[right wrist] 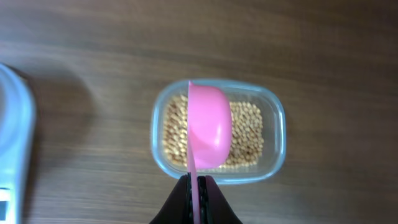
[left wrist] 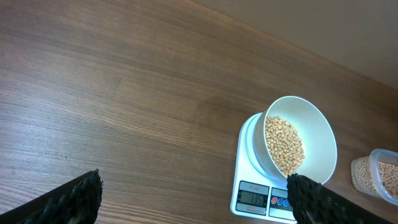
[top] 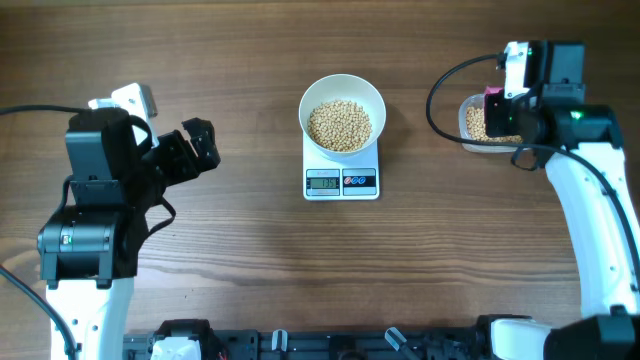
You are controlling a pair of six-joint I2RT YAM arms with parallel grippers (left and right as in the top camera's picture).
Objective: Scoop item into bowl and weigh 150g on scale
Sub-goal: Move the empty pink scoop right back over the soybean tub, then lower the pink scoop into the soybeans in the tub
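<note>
A white bowl (top: 342, 113) with tan beans (top: 339, 125) in it stands on the white scale (top: 341, 181) at the table's middle; the same bowl (left wrist: 311, 146) and scale (left wrist: 258, 198) show in the left wrist view. My right gripper (right wrist: 197, 183) is shut on the handle of a pink scoop (right wrist: 208, 132), whose underside faces the camera over a clear tub (right wrist: 273, 134) of beans (right wrist: 246, 134). In the overhead view the right gripper (top: 500, 110) hangs over that tub (top: 472, 118) at the far right. My left gripper (top: 200, 150) stands open and holds nothing, left of the scale.
Dark cables run from both arms, one looping near the tub (top: 440, 90). A black rail (top: 330, 345) lines the table's front edge. Bare wooden tabletop (left wrist: 124, 93) stretches between the left arm and the scale.
</note>
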